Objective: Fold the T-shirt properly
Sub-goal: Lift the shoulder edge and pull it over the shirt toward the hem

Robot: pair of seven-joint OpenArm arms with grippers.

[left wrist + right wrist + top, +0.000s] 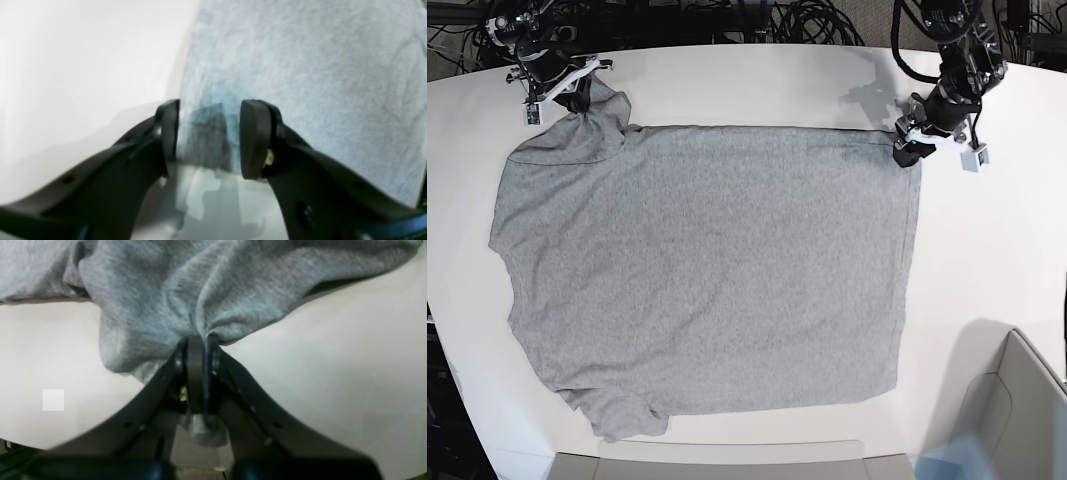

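The light grey T-shirt (707,270) lies spread flat on the white table (747,85), plain side up; no lettering shows. My right gripper (575,100) is at the shirt's far left corner, shut on a bunched fold of the sleeve fabric (186,306), which is pulled up into the closed jaws (199,350). My left gripper (911,146) is at the shirt's far right corner. In the left wrist view it (208,133) is open, its two black fingers (168,130) straddling the shirt's edge (300,76), with cloth between them.
A grey bin (1017,420) stands at the near right corner of the table. A flat grey tray edge (707,465) runs along the near side. Black cables (797,20) lie beyond the table's far edge.
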